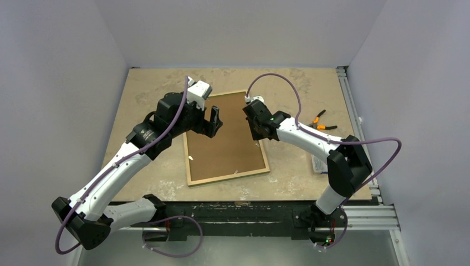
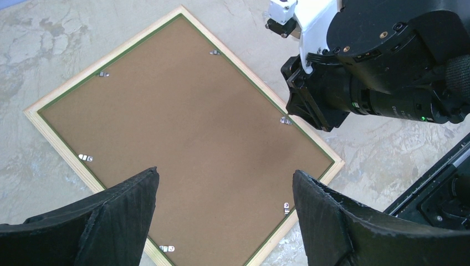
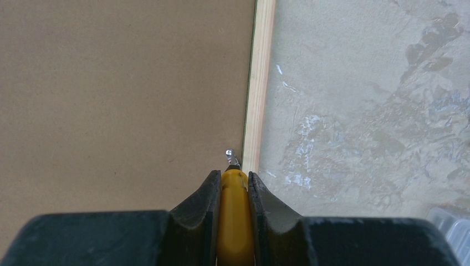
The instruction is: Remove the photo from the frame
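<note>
The frame (image 1: 227, 178) lies face down in the middle of the table, its light wood back edge (image 2: 111, 57) up and a thin green line inside it. The photo (image 1: 224, 141) sits in it, showing only its brown fibreboard back (image 2: 188, 127). My left gripper (image 2: 224, 174) hangs open above the back's far half and touches nothing. At the frame's right edge (image 3: 260, 83), my right gripper (image 3: 235, 176) is shut on a yellow-handled tool (image 3: 235, 210). The tool's tip sits at a small metal clip (image 3: 230, 155) on the photo's back (image 3: 122, 94).
Several metal clips (image 2: 85, 158) sit round the inner edge of the frame. Orange-handled pliers (image 1: 321, 123) lie on the table at the right. A clear plastic box (image 3: 451, 224) sits by the right arm. The right wrist (image 2: 382, 66) hangs low over the frame's right side.
</note>
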Tool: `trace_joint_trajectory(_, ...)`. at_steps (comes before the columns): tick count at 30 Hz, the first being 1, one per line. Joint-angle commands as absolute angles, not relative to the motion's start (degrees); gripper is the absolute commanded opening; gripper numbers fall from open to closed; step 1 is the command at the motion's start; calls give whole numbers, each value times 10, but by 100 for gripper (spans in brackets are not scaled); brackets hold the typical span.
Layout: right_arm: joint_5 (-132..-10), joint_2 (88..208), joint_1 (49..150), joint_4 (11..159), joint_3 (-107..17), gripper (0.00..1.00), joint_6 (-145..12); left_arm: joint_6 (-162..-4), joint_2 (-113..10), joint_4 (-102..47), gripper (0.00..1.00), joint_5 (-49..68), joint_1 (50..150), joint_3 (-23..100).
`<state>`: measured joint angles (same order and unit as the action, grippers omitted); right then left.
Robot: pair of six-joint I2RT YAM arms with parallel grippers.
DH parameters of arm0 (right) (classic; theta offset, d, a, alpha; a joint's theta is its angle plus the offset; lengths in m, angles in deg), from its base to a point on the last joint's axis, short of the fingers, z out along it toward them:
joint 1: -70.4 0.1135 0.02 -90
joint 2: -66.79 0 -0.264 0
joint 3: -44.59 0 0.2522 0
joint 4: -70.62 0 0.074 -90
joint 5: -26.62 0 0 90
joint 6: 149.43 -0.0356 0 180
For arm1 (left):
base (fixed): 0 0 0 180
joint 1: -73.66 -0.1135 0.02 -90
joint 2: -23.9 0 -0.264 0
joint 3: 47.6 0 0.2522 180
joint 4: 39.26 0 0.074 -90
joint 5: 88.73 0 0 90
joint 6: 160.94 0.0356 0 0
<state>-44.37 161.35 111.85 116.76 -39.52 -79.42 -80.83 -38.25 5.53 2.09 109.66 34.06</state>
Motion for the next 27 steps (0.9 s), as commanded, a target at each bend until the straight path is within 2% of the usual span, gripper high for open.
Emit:
trace_joint_trajectory(1, -419, 1611, 1119, 1152, -404, 0, -784, -806, -384, 42, 88, 20, 1093, 344)
trace_joint_trajectory(12, -428, 1615, 1118, 1157, -414, 0, -787, -806, -389, 44, 88, 20, 1093, 345)
trace_joint_trajectory(27, -450, 1561, 1120, 1170, -356, 0, -814, -812, -399, 44, 88, 31, 1093, 347)
